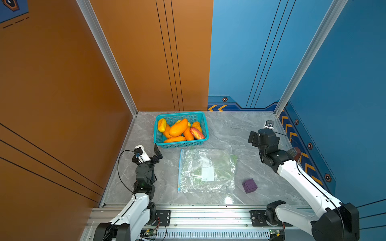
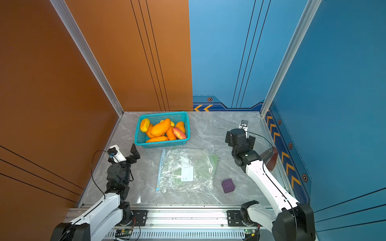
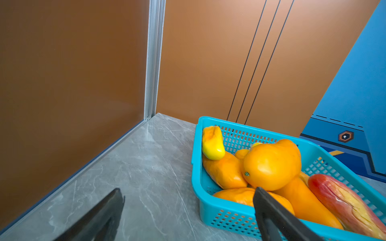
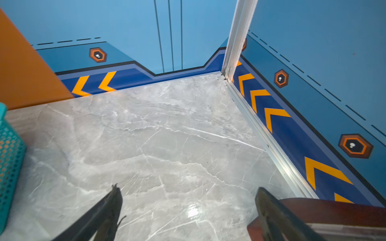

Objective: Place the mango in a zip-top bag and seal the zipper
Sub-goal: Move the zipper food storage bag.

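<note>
Landmark = teal basket (image 1: 181, 113), at the back of the grey surface (image 1: 229, 129).
- Mangoes (image 1: 178, 127) are all piled in the basket: mostly orange, one yellow-ended, one red-yellow at its right side. None is in the bag.
- Zip-top bag (image 1: 206, 169) lies flat just beside the basket, on the side toward the arm bases. It is clear, with a white card (image 1: 207, 173) and something green inside. The blue zipper strip (image 1: 179, 169) runs along the bag's left edge; can't tell if it's sealed.
- Left claw (image 3: 189, 191) is released and holds nothing. It sits near the basket's left near corner and points past the basket's left side.
- Right claw (image 4: 188, 188) is released and empty, well apart to the basket's right, over bare surface.
- Dark red item (image 2: 270, 158) is just beside the right claw; can't tell what it is.
- Purple cube (image 1: 249, 185) sits past the bag from the basket, off to the right.
</note>
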`<state>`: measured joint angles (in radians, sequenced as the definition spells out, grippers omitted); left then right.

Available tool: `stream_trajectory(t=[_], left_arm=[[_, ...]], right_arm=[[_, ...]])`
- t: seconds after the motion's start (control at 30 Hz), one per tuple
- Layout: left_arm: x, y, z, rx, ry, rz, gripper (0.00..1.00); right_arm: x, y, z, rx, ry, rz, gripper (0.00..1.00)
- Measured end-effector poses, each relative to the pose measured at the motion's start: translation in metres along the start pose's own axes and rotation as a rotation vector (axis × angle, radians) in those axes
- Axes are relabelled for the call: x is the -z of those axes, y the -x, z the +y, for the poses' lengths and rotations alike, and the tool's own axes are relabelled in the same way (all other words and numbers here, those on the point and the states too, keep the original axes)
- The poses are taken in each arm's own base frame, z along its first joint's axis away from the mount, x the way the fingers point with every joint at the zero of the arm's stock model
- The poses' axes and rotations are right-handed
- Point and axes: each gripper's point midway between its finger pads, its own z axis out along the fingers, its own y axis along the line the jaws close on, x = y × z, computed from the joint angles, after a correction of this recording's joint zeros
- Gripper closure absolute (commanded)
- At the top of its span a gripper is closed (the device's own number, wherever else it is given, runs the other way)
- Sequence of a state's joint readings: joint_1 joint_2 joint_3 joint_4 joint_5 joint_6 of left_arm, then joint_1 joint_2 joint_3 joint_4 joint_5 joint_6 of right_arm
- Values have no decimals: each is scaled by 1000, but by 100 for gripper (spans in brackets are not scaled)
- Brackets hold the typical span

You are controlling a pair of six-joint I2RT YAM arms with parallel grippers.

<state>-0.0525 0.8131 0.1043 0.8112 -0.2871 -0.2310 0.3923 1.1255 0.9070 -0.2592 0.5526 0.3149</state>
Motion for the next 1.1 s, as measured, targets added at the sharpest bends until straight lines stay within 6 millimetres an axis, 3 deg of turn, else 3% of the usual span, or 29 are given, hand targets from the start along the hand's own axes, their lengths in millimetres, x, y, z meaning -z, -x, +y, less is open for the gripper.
stream_trajectory(t=[0.17,0.4,0.63,0.87,0.93,1.0,1.1], left_arm=[[2,6,-19,69,-47,72,2],[1,-14,-57,163,-128,288,2],[7,-37,-100,200,-195,480,2],[20,-59,-106,236,-173,596,2],[23,-66,-102,231,-155,624,2],[27,-72,-98,221,-136,655,2],[31,-79,-95,211,-121,683,2]], right_arm=[[34,-8,49,60,108,36,0],[43,-52,84,162,167,198,0],[69,-100,103,228,295,384,0],[80,-147,103,269,349,545,2],[77,-157,106,286,345,577,10],[74,-165,110,297,346,601,26],[71,-171,115,315,356,617,76]])
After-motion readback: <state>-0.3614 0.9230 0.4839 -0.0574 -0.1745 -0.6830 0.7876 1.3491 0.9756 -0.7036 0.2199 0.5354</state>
